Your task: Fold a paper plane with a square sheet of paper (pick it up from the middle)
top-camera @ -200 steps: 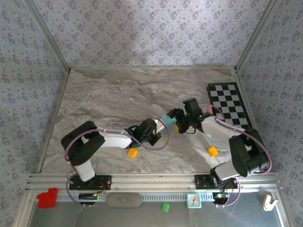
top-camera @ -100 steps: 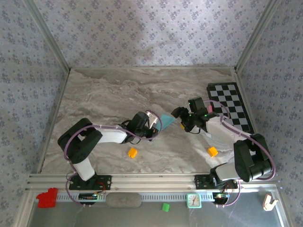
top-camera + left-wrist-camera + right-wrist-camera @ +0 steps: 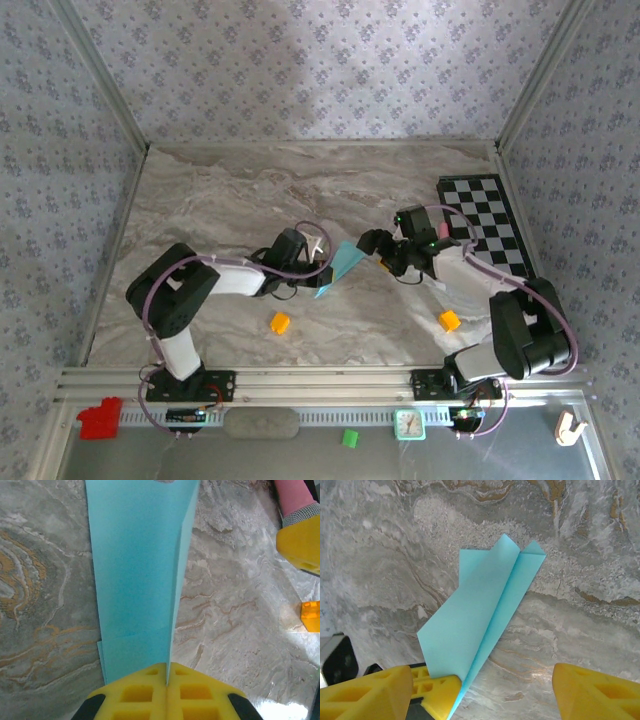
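Holding the paper plane (image 3: 340, 268) by its pointy end, the left gripper (image 3: 316, 262) has its jaws squeezed shut on the teal paper. The plane is in the middle of the marble table (image 3: 220, 200). The right gripper (image 3: 377, 248) is just beside the plane's wide end, jaws apart.

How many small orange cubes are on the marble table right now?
2. One orange cube lies front-centre, nearer the left arm; the other cube lies beside the right arm. The arms could hide more.
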